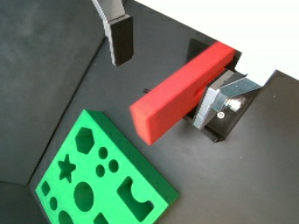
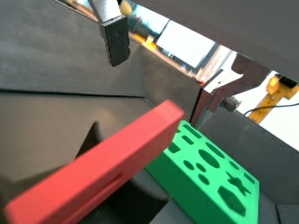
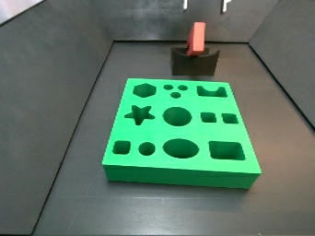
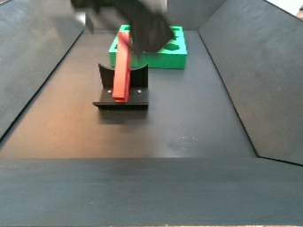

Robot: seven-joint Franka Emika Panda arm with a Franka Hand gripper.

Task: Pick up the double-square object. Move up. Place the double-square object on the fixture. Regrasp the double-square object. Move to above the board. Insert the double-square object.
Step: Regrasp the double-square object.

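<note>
1. A flat red plastic oblong block, the double-square object, fills the near part of this wrist view, running slantwise and blurred by closeness; its prongs are not visible.
2. Beyond it lies the bright green thick slab, the board, with round and star-shaped cut-outs showing.
3. The gripper hangs above, its jaws spread wide apart and touching nothing.
4. One finger, a silver plate with a dark pad, is clear of the red block.
5. The opposite finger shows as a silver plate with a bolt.
6. Dark floor and walls surround everything.
</note>
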